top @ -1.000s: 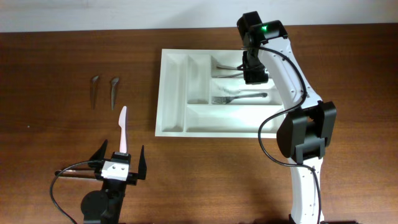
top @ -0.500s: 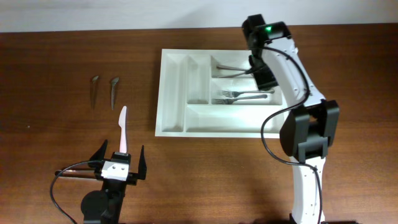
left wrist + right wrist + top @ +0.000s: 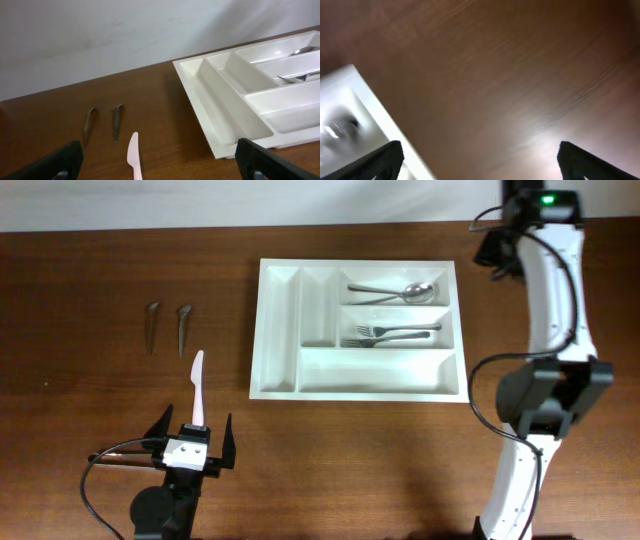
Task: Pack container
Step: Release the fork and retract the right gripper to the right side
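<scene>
White container (image 3: pixel 283 330) lying on counter (image 3: pixel 90 260), spoon (image 3: pixel 395 290) now resting in top long compartment. Right hand (image 3: pixel 480 162) withdrawing past container's far right corner, jaws spreading wide, empty. Left hand (image 3: pixel 160 161) idling wide open behind pink knife (image 3: pixel 198 385); packing judged unfinished.

White container (image 3: pixel 380 370), pink knife (image 3: pixel 198 387), brown wood-grained table (image 3: pixel 80 280).

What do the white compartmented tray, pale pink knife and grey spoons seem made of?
White compartmented tray: likely moulded plastic, smooth with slight sheen and rounded walls. Pale pink knife: probably plastic, flat matt colour. Grey spoons: seemingly polished metal, with bright glints.
</scene>
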`<state>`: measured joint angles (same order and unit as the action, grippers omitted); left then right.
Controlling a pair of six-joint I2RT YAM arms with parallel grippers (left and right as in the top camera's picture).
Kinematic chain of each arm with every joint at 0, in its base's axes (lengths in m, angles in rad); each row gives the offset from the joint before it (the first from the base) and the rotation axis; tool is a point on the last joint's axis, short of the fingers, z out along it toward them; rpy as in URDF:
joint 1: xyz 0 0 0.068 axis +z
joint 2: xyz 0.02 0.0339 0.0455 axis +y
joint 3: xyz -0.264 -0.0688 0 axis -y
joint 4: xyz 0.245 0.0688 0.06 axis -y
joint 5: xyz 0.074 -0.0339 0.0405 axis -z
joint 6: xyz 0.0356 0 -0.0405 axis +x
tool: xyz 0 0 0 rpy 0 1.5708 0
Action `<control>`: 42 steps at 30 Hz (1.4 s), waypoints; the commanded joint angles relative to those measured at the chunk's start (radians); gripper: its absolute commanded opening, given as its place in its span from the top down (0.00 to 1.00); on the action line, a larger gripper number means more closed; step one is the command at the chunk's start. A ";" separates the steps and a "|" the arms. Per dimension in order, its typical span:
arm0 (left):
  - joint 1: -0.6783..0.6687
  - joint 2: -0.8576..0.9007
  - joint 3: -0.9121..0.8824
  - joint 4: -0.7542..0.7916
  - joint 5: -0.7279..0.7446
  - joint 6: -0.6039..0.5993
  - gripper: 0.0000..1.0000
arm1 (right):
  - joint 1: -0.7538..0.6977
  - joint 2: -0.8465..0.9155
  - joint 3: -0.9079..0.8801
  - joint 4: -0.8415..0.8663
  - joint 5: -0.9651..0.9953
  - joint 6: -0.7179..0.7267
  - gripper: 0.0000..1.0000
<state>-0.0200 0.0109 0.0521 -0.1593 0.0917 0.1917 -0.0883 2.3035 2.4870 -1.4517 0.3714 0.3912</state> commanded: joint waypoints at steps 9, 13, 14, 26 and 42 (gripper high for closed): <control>0.005 -0.005 -0.006 0.002 -0.010 0.008 0.01 | -0.059 -0.113 0.031 -0.247 -0.017 -0.574 0.01; 0.005 -0.005 -0.006 0.002 -0.010 0.008 0.01 | -0.105 -0.128 0.031 -0.248 -0.104 -0.578 0.02; 0.005 -0.005 -0.006 0.002 -0.010 0.008 0.01 | -0.119 -0.137 0.026 -0.248 -0.131 -0.578 0.01; 0.005 -0.005 -0.006 0.002 -0.010 0.008 0.01 | -0.306 -0.320 -0.396 -0.240 -0.181 -0.673 0.01; 0.005 -0.005 -0.006 0.002 -0.010 0.008 0.01 | -0.506 -0.319 -0.707 0.187 -0.181 -0.756 0.01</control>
<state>-0.0200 0.0109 0.0521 -0.1593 0.0917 0.1917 -0.5690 1.9869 1.7939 -1.3060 0.1989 -0.3534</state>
